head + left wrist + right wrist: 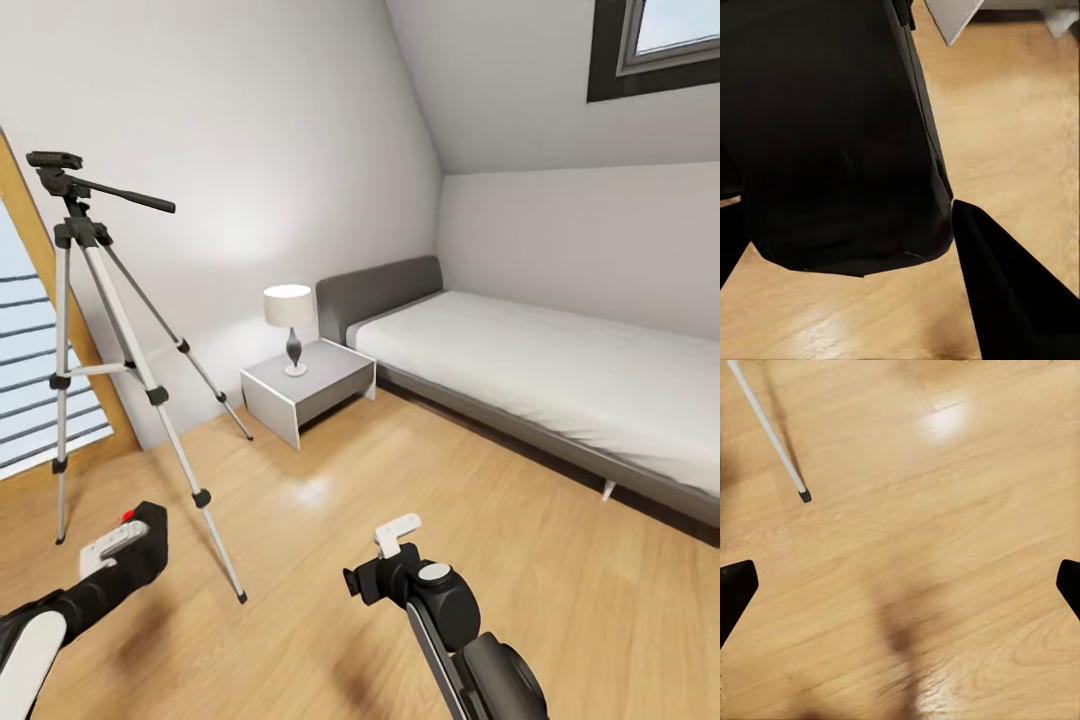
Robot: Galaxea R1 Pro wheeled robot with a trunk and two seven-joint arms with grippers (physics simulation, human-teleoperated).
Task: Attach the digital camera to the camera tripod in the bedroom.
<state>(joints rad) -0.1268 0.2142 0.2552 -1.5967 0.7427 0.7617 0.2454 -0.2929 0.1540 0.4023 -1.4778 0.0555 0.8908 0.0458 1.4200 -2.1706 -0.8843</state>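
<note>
Black camera with its red button sits clamped in the left gripper at lower left of the head view. The tripod stands at left; its head, upper left, is bare. The right gripper is spread, empty. Step: carrying. Next: raise camera onto head.

I am counting one camera tripod standing on three legs, one digital camera, one bed, one bedside table carrying one lamp, and one roof window. I am also seeing two arms, one per side.
</note>
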